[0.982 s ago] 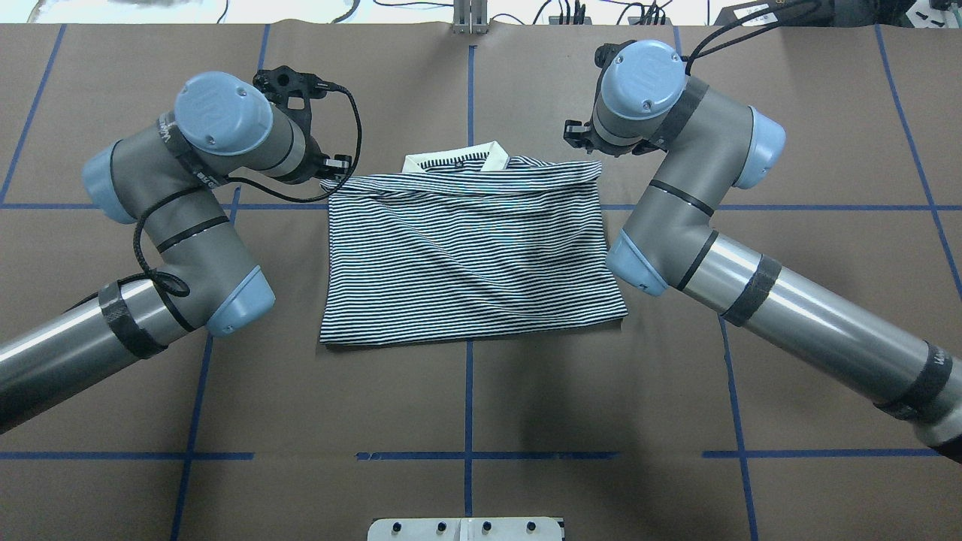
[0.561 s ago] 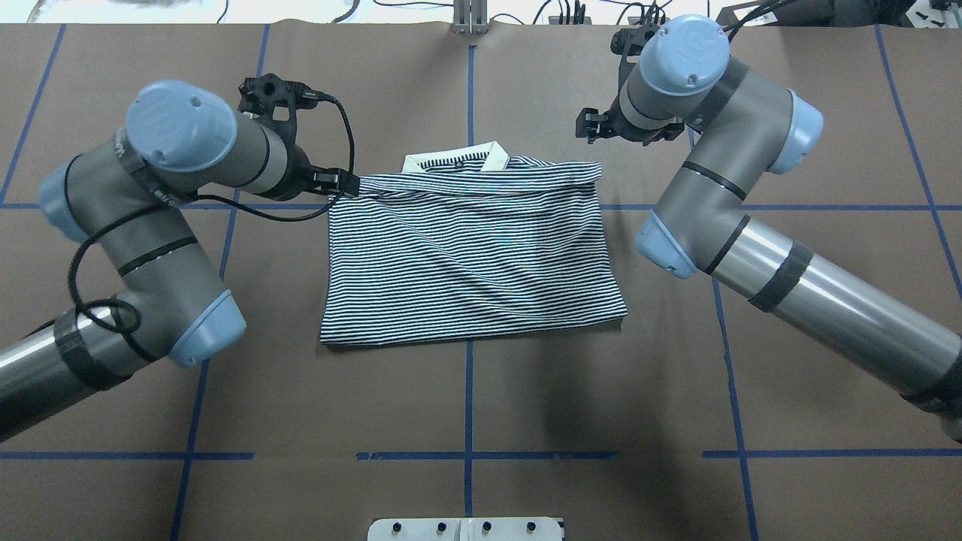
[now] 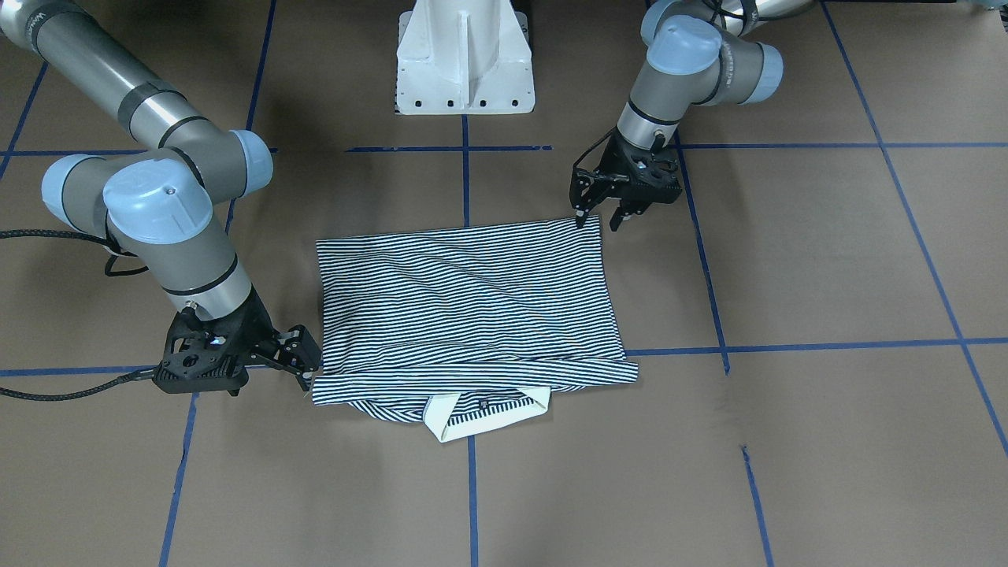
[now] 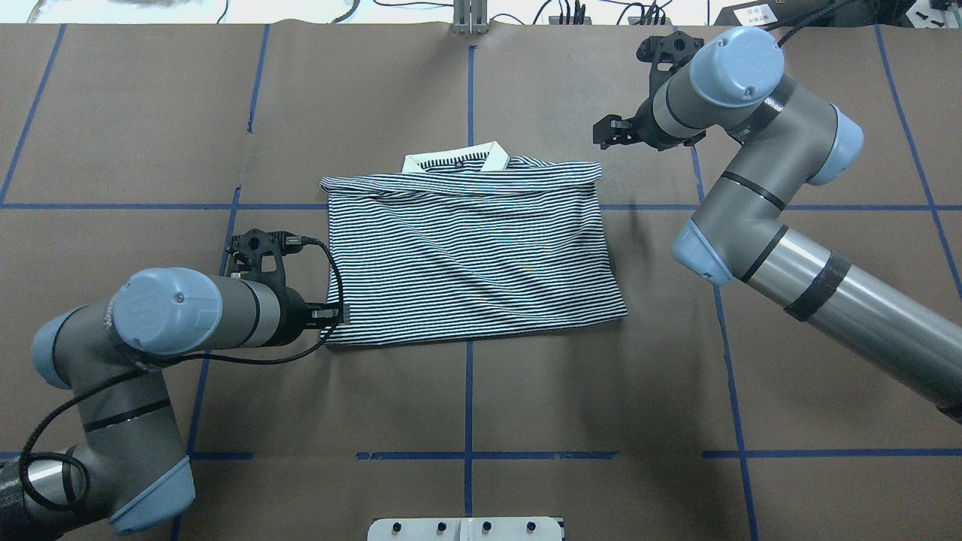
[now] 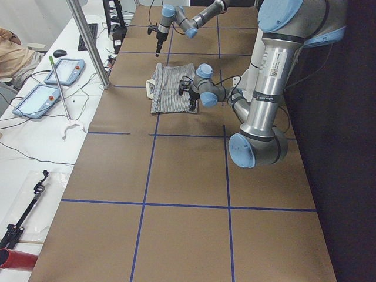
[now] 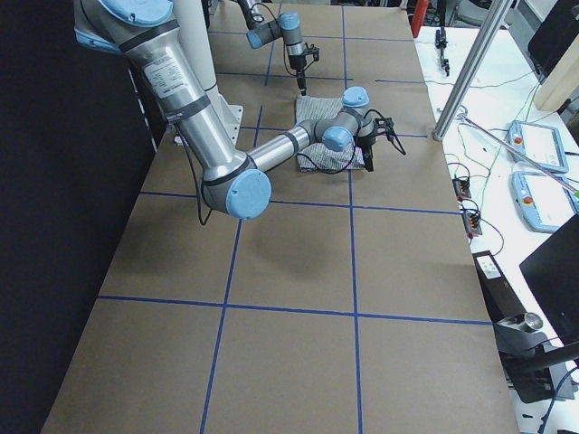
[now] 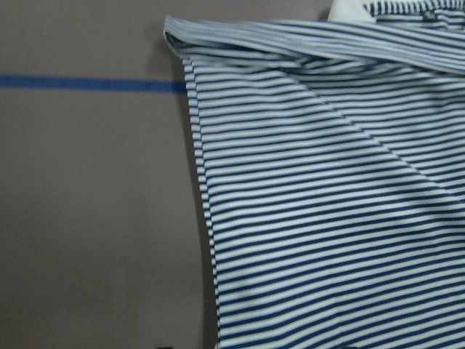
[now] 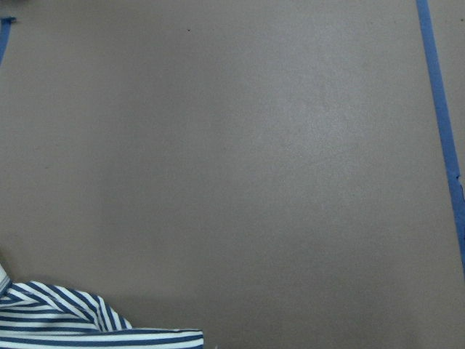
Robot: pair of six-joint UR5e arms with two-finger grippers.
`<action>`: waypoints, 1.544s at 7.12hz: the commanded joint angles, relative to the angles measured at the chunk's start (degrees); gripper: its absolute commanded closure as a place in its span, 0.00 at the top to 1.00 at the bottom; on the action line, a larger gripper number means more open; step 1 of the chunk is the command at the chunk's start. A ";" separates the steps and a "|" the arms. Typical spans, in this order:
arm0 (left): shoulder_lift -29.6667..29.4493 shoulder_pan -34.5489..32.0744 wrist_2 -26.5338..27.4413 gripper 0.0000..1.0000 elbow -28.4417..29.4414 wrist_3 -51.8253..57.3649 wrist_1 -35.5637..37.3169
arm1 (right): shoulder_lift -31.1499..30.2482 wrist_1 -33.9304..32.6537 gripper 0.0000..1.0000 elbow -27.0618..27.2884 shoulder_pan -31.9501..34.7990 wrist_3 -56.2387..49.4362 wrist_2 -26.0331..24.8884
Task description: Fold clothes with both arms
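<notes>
At the shirt's left hem corner, on the side nearest the robot, we find the left gripper [image 4: 336, 314]. Its jaws are parted and hold nothing. In the front-facing view one finger sits right at the edge of the cloth and the other just off it, though we cannot tell whether either one touches. Its wrist camera looks along the shirt's left edge towards the collar end.

Moving right, the polo shirt [image 4: 470, 255] lies flat on the brown table [image 4: 601, 391]. Its sleeves are out of sight, so it makes a rough rectangle. The cream collar [image 4: 451, 160] pokes out at the edge farthest from the robot, and a narrow turned-over band of stripes runs along that edge. A few shallow creases cross the middle.

Further right, the right gripper [image 4: 605, 133] hangs near the shirt's collar-side right corner, clear of the fabric. It is also spread open and empty. Its wrist view shows mostly bare table, with only a tip of stripes at the lower left.

We judge that the narrowing folds are done and that a hem-to-collar fold is being set up, with neither corner gripped yet. The next move, as we read it, calls for the left gripper to settle and close on all the layers at its corner. The right gripper would stay by the collar-side corner on the shirt's right side.
</notes>
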 commanded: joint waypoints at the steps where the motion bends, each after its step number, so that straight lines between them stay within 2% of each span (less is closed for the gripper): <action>1: 0.24 1.74 0.97 0.52 0.42 -2.06 -0.34 | -0.13 -0.03 1.00 0.09 0.35 0.11 0.01; 5: 0.06 1.74 0.71 0.49 1.39 -1.80 -0.16 | -0.21 -0.12 1.00 0.09 0.27 0.20 -0.08; 7: -0.38 2.00 0.71 0.03 2.18 -1.80 -0.16 | -0.30 -0.12 1.00 0.09 0.35 0.20 -0.08; 8: -0.38 2.00 0.71 0.00 2.09 -1.54 -0.16 | -0.30 -0.12 1.00 0.09 0.35 0.20 -0.08; 10: 0.23 1.13 0.79 0.00 1.39 -0.92 -0.16 | -0.30 -0.12 1.00 0.09 0.27 0.20 -0.08; 11: 0.32 -0.96 0.88 0.00 1.82 3.52 -0.16 | -0.39 -0.12 1.00 0.09 0.27 0.29 -0.17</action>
